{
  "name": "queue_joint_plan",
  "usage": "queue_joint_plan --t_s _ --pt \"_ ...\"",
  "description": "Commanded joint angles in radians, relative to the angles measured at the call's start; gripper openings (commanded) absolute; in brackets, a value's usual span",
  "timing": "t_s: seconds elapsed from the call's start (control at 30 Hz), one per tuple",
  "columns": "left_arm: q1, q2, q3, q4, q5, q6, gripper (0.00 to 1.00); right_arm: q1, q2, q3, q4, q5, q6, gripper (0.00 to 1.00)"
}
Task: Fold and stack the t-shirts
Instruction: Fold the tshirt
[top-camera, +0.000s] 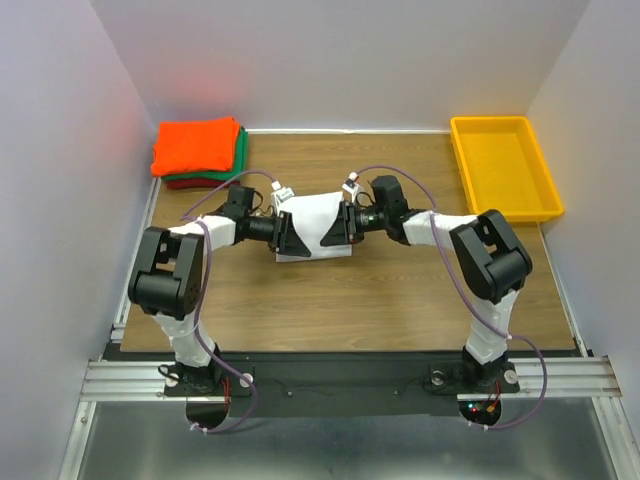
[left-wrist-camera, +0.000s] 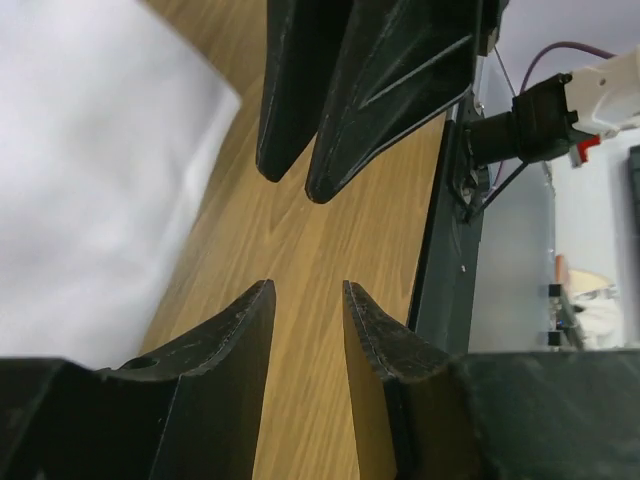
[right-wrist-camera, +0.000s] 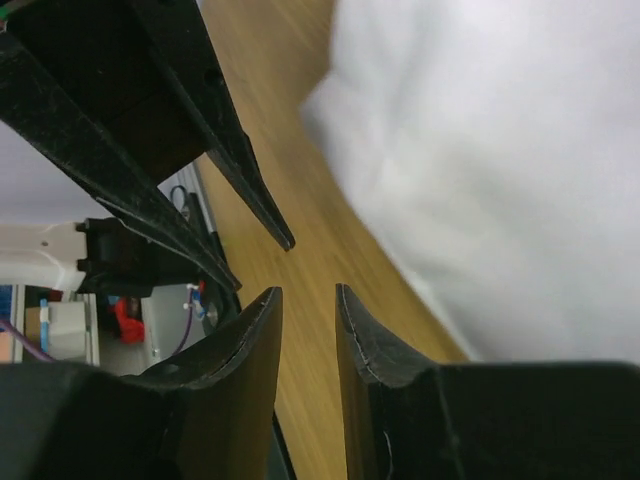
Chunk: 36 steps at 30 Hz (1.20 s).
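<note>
**White shirt fold seems in hand**

The white shirt (top-camera: 315, 215) lies at table (top-camera: 400, 310) centre. At its 9 o'clock the left gripper (left-wrist-camera: 305, 295), at 3 o'clock the right gripper (right-wrist-camera: 308, 295), both parted and empty. The next move likely calls for pinching an edge, then the stack (top-camera: 198, 150) at 10 o'clock.

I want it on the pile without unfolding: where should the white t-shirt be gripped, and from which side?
Probably its left and right edges, one hand sliding in low from each side: the white t-shirt lies as a flat folded rectangle on the table, and the left hand and right hand flank it, both open.
</note>
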Motion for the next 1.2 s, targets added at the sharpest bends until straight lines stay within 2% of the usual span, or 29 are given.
queue_joint_plan --t_s 0.0,0.2,0.27,0.37,0.43,0.47,0.53,0.57,0.67,0.8,0.9,0.93,1.03,1.07,1.1,1.13,1.17 --pt "0.043 0.122 -0.040 0.058 -0.011 -0.062 0.44 -0.014 0.097 -0.016 0.042 0.010 -0.003 0.33" --pt "0.165 0.283 -0.015 0.065 -0.004 -0.084 0.44 -0.066 0.159 -0.036 0.042 0.050 -0.025 0.32" --pt "0.178 0.296 -0.011 0.003 0.010 -0.013 0.44 -0.074 0.154 -0.062 0.040 0.058 -0.020 0.31" --pt "0.182 0.284 0.014 -0.233 0.069 0.225 0.44 -0.074 0.111 -0.095 0.037 0.026 -0.014 0.31" --pt "0.182 0.264 0.083 -0.441 0.110 0.450 0.44 -0.063 0.061 -0.100 0.031 -0.012 -0.023 0.31" --pt "0.181 0.264 0.115 -0.716 0.146 0.739 0.43 -0.062 0.001 -0.099 0.033 -0.052 -0.018 0.31" --pt "0.181 0.294 0.211 -1.117 0.198 1.134 0.41 -0.059 -0.047 -0.070 0.031 -0.095 -0.005 0.32" --pt "0.182 0.282 0.213 -1.117 0.252 1.077 0.38 -0.062 -0.076 -0.047 0.031 -0.099 0.008 0.32" --pt "0.155 0.257 0.250 -1.116 0.283 1.093 0.38 -0.062 -0.075 0.044 0.030 -0.065 -0.005 0.33" --pt "0.149 0.323 0.392 -1.116 0.337 1.033 0.39 -0.069 0.043 0.185 0.008 0.026 -0.055 0.33" --pt "0.141 0.375 0.575 -1.114 0.326 0.928 0.41 -0.077 0.144 0.314 -0.006 0.082 -0.058 0.33" --pt "0.142 0.389 0.685 -1.114 0.314 0.847 0.41 -0.077 0.165 0.341 -0.012 0.084 -0.055 0.33" --pt "0.141 0.431 0.923 -1.105 0.210 0.695 0.44 -0.083 0.188 0.424 -0.021 0.101 -0.054 0.33" --pt "0.141 0.426 0.957 -0.985 0.159 0.465 0.44 -0.085 0.188 0.437 -0.023 0.108 -0.057 0.33" --pt "0.141 0.368 0.951 -0.878 0.019 0.347 0.46 -0.092 0.188 0.453 -0.030 0.110 -0.058 0.33" --pt "0.144 0.321 0.922 -0.671 -0.130 0.182 0.49 -0.097 0.183 0.460 -0.035 0.115 -0.060 0.33" --pt "0.144 0.223 0.886 -0.575 -0.189 0.132 0.53 -0.102 0.182 0.464 -0.039 0.115 -0.060 0.34"
